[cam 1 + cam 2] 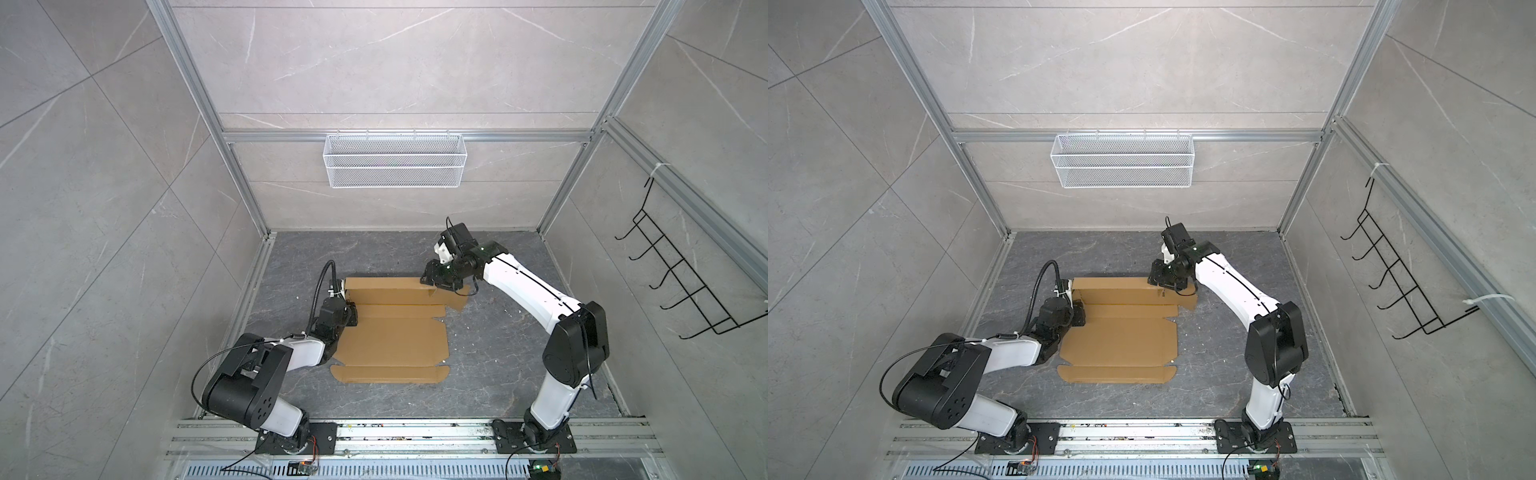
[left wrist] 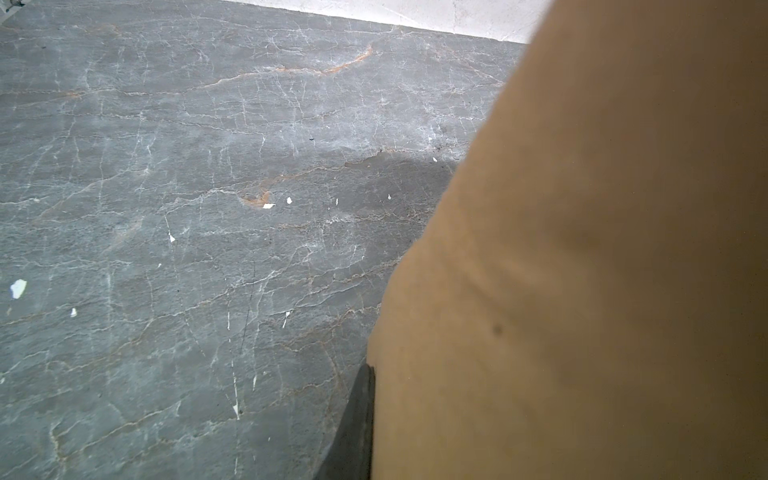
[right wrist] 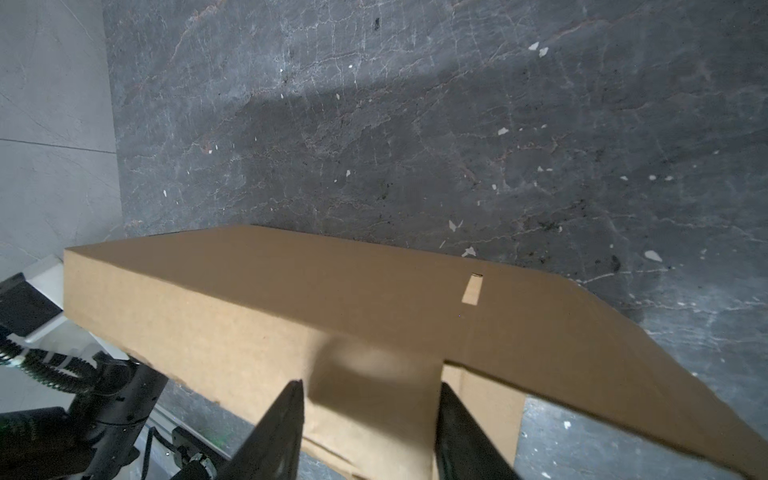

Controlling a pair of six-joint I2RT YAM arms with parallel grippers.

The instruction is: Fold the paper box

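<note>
Judging the flat brown corrugated paper box [image 1: 390, 340] light, crease-prone; grip flap edges; left tool [image 1: 353, 311] pinches its 10 o'clock flap; right tool [image 3: 370, 419] half-open at 1 o'clock, holding nothing.

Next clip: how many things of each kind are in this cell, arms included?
Paper box: 1
White wire basket: 1
Black hook rack: 1
Robot arms: 2
Total: 5
</note>
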